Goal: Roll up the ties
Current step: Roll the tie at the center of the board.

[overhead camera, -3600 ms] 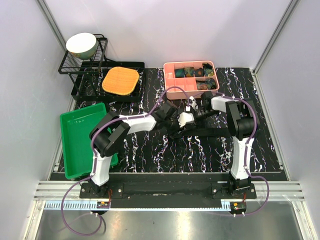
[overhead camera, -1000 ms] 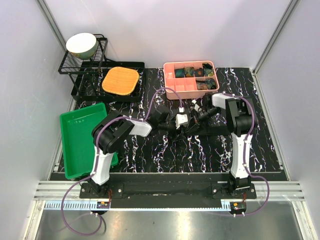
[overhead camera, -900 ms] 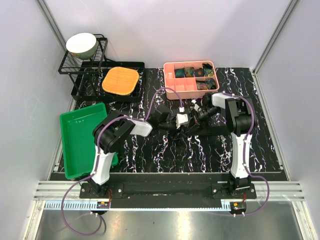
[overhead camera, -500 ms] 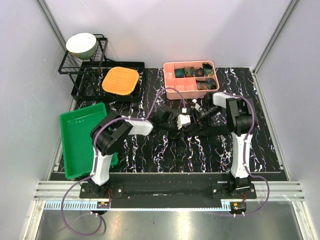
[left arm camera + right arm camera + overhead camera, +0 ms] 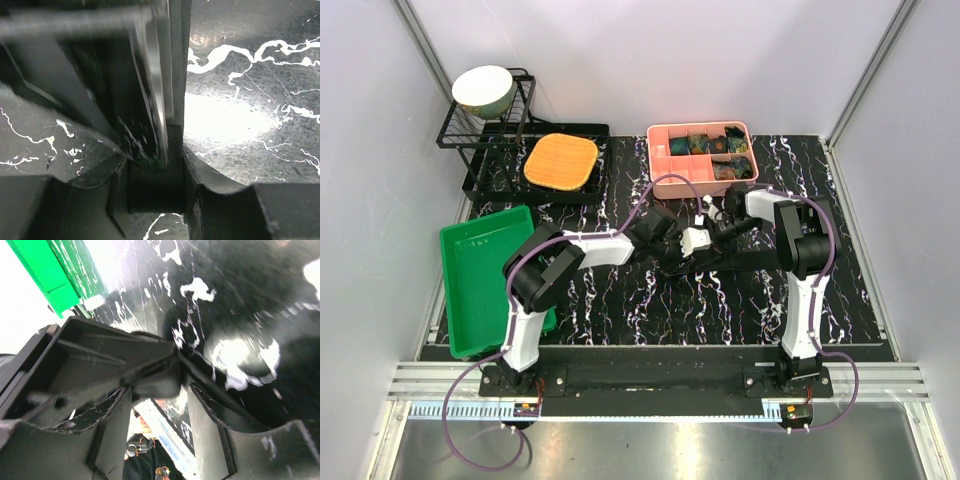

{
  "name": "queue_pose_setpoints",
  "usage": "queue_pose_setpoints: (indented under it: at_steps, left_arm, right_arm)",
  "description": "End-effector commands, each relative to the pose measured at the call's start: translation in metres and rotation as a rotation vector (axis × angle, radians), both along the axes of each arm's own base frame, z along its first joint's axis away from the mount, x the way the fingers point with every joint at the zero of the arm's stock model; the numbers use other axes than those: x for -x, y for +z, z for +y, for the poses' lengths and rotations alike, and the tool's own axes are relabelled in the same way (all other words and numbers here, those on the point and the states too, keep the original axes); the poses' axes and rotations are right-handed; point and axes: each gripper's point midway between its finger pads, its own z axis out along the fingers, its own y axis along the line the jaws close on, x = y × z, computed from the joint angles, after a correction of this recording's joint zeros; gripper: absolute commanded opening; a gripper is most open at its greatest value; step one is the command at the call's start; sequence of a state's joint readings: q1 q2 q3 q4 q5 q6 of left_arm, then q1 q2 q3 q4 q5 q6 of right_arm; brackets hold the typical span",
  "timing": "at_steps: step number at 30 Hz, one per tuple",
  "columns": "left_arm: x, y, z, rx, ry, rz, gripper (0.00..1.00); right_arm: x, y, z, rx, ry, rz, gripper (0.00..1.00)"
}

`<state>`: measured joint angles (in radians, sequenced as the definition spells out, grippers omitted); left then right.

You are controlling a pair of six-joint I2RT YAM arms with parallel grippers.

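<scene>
A black tie point(image 5: 748, 263) lies flat along the marble table, and its left end is wound into a small roll point(image 5: 155, 192). My left gripper point(image 5: 677, 255) point(image 5: 155, 186) is shut on that roll, with a pad pressed on each side. The flat strip point(image 5: 179, 60) runs away from the roll across the table. My right gripper point(image 5: 706, 244) point(image 5: 159, 391) faces the left one at close range, and its fingers stand open. The same roll point(image 5: 152, 382) sits just past their tips. A blurred right finger point(image 5: 150, 80) shows in the left wrist view.
A pink divided box point(image 5: 665, 160) at the back holds several rolled patterned ties point(image 5: 720, 150). A green tray point(image 5: 480, 275) point(image 5: 40, 270) lies on the left. Behind it, a black tray carries an orange pad point(image 5: 560, 162), and a rack holds a bowl point(image 5: 483, 88).
My right gripper has gone from shut to open at the roll. The left gripper has narrowed onto the roll, and its wrist has shifted slightly right.
</scene>
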<state>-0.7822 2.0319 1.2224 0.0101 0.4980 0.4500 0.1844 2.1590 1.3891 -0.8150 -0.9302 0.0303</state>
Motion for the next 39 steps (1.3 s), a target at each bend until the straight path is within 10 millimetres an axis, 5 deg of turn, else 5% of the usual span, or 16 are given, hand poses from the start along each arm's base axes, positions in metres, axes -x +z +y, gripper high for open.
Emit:
queue_pose_setpoints:
  at_steps: [1, 3, 5, 8, 9, 20, 29, 39]
  left_arm:
    - [0.029, -0.070, 0.062, -0.310, 0.051, 0.138, 0.29]
    - [0.031, -0.072, 0.063, -0.321, 0.050, 0.145, 0.29]
    - [0.032, -0.073, 0.063, -0.326, 0.052, 0.151, 0.30]
    - [0.034, -0.072, 0.063, -0.320, 0.053, 0.163, 0.31]
    - [0.035, -0.071, 0.062, -0.315, 0.054, 0.168, 0.31]
    - [0.023, -0.039, 0.043, -0.003, 0.096, 0.203, 0.69]
    - [0.021, -0.026, 0.020, 0.212, 0.022, 0.173, 0.70]
    - [0.026, -0.029, 0.006, 0.211, -0.071, 0.091, 0.61]
  right_arm:
    - [-0.014, -0.001, 0.016, -0.060, -0.024, -0.045, 0.52]
    - [-0.013, -0.004, 0.018, -0.063, -0.025, -0.047, 0.51]
    - [-0.013, -0.007, 0.017, -0.059, -0.023, -0.051, 0.38]
    - [-0.012, -0.017, 0.012, -0.009, -0.021, -0.052, 0.02]
    - [-0.011, -0.023, 0.008, 0.023, -0.020, -0.052, 0.00]
    - [0.007, -0.064, -0.028, 0.248, -0.002, 0.012, 0.00]
    - [0.012, -0.084, -0.041, 0.341, -0.002, 0.054, 0.00]
    - [0.015, -0.090, -0.043, 0.350, 0.024, 0.085, 0.00]
